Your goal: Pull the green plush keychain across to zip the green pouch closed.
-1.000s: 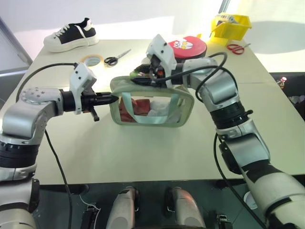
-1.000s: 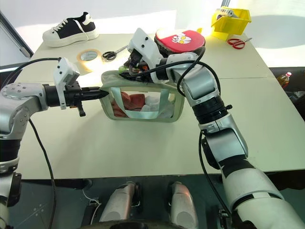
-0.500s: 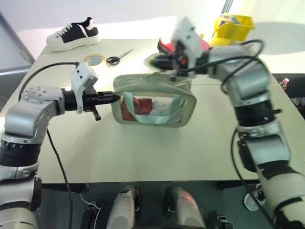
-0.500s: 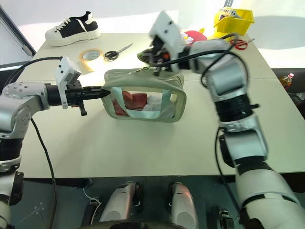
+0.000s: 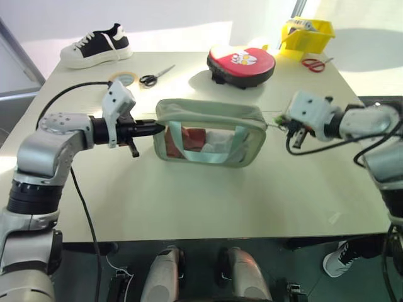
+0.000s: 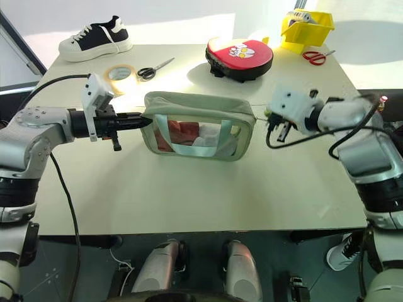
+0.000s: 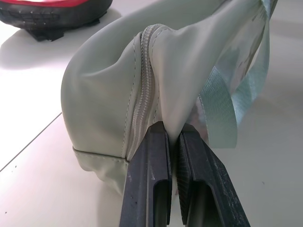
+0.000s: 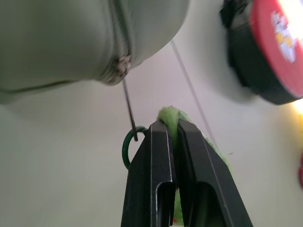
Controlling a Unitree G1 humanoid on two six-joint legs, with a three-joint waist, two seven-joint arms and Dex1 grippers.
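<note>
- At the middle of my worktop [image 5: 189, 189] the green pouch [image 5: 211, 132] stands on its long edge, clear window toward me, teal strap across the front and reddish and white contents showing through.
- My left gripper [image 7: 173, 137] has its jaws pinched shut on the fabric at the pouch's left end, right beside the zipper seam; in the head views the arm reaches in level from the left.
- My right gripper [image 8: 174, 124] is off the pouch's right end, a little apart from it, jaws clamped on the green plush keychain [image 8: 169, 115]; its bright green fluff pokes out between the black fingers.
- From the zipper pull at the pouch's right corner a thin link runs to a dark green ring [image 8: 129, 149] beside the right fingers, and it looks taut.
- Along the top the zipper reads as closed from end to end, as far as I can tell.
- Behind the pouch lies a red round case [image 5: 242, 63]; farther back left sit black scissors [image 5: 153, 77], a tape roll [image 5: 123, 78] and a black-and-white sneaker [image 5: 94, 45].
- At the far right corner stands a yellow bin [image 5: 306, 33] with red-handled scissors [image 5: 312, 63] beside it.
</note>
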